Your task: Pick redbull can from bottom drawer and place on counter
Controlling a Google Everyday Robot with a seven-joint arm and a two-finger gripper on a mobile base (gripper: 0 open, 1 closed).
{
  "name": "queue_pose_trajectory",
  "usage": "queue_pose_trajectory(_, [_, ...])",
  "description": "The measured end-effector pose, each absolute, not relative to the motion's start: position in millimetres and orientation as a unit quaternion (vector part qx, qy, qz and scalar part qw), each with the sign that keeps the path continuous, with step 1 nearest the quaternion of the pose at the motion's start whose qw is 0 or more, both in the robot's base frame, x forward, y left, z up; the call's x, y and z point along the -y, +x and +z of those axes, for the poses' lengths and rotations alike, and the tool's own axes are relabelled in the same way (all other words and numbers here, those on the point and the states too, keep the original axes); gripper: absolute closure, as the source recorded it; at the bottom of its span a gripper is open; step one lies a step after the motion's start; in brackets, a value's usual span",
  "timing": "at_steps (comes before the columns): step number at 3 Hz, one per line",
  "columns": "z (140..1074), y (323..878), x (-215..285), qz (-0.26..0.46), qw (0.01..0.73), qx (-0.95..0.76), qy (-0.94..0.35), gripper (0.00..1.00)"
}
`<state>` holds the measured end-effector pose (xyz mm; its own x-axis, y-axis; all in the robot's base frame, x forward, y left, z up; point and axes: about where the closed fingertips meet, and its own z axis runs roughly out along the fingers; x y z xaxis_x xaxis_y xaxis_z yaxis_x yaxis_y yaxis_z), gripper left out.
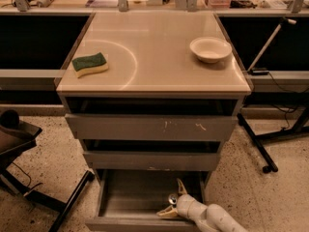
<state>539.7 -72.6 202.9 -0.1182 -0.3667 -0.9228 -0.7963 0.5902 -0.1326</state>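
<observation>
The grey drawer unit [152,129] fills the middle of the view. Its glossy beige top, the desk [159,37], lies at 12 o'clock from everything that matters below. The two upper drawers are partly out. The bottom drawer [135,195] is pulled furthest out, at 6 o'clock, and its shallow grey tray is open to the camera.

The white arm [212,219] comes in from the 5 o'clock corner and reaches over the drawer's front edge. On the desk a white bowl [210,49] sits toward 2 o'clock and a green-and-yellow sponge [90,64] toward 10 o'clock. The stretch between them is bare.

The end effector [170,199] is down inside the bottom drawer, near its front right. Its two fingers are spread wide in a V, one pointing toward 12 o'clock and the other toward 8 o'clock.

The redbull can [173,198] is in that V, and only its silver top shows. It appears to stand upright with its long axis vertical, close to the root of the fingers. Whether either finger touches it cannot be told.

The can therefore lies straight ahead of the end effector, toward 10 o'clock, already between the fingers. The next move looks like a closure across the can's width, then a straight lift toward 12 o'clock. That lift must clear the two drawer fronts overhanging the path to the desk.
</observation>
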Motion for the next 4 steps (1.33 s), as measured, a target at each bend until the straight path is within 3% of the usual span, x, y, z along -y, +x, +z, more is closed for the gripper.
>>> queue_pose_trajectory(1, [199.9,538.0,69.0,0.222,0.533,-0.713,-0.397,0.19])
queue_pose_trajectory(4, [198.1,540.0,66.7,0.222,0.528,-0.717,-0.397,0.88])
